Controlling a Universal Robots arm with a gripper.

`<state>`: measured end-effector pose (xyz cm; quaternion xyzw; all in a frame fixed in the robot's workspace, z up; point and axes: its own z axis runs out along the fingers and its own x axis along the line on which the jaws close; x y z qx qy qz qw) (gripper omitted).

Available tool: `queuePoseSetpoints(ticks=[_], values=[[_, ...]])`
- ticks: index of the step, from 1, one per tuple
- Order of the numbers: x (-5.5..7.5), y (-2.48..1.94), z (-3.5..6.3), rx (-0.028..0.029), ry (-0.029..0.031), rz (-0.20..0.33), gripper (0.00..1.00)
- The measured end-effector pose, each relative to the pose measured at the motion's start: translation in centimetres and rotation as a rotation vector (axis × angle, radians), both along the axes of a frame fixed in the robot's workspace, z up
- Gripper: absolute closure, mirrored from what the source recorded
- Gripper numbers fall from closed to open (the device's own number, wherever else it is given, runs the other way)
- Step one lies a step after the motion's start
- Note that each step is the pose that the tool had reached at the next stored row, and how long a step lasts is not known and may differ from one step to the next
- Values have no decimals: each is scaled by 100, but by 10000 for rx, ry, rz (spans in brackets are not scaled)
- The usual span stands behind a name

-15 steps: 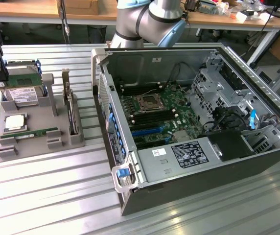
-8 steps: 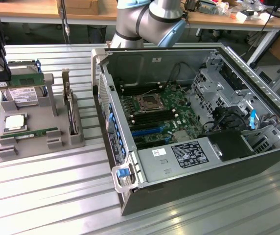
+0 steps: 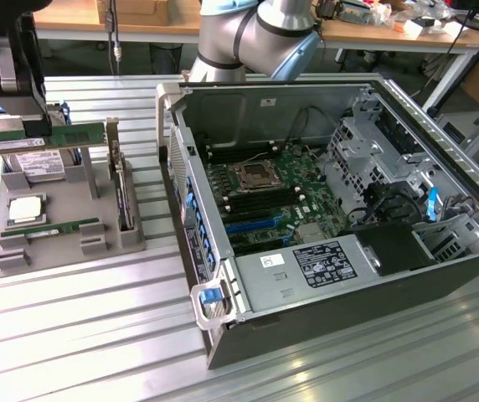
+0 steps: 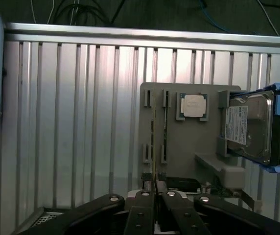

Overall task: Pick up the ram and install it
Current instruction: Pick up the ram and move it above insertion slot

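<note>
My gripper (image 3: 37, 132) hangs above the grey parts tray (image 3: 64, 255) at the exterior view's left, shut on the ram (image 3: 76, 134). The ram is a long green stick with a white sticker, held level and lifted off the tray. In the wrist view the black fingers (image 4: 141, 208) meet at the gripper (image 4: 154, 196) on the ram (image 4: 153, 147), seen edge-on as a thin line. The open computer case (image 3: 466, 180) lies at the exterior view's right, with the motherboard (image 3: 265, 197) and its long dark memory slots exposed.
In the tray lie a second green stick (image 3: 51, 228), a square processor (image 3: 23, 209), a hard drive (image 3: 38, 163) and an upright dark card (image 3: 122, 197). The arm's grey-blue body (image 3: 256, 38) stands behind the case. The ribbed metal table (image 3: 97, 335) runs under everything.
</note>
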<state>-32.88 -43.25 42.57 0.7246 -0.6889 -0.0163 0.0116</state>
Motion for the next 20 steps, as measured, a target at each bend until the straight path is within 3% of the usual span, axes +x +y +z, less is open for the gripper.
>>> queuePoseSetpoints(ticks=[20], values=[[666,0,0,-89,4,0,88]])
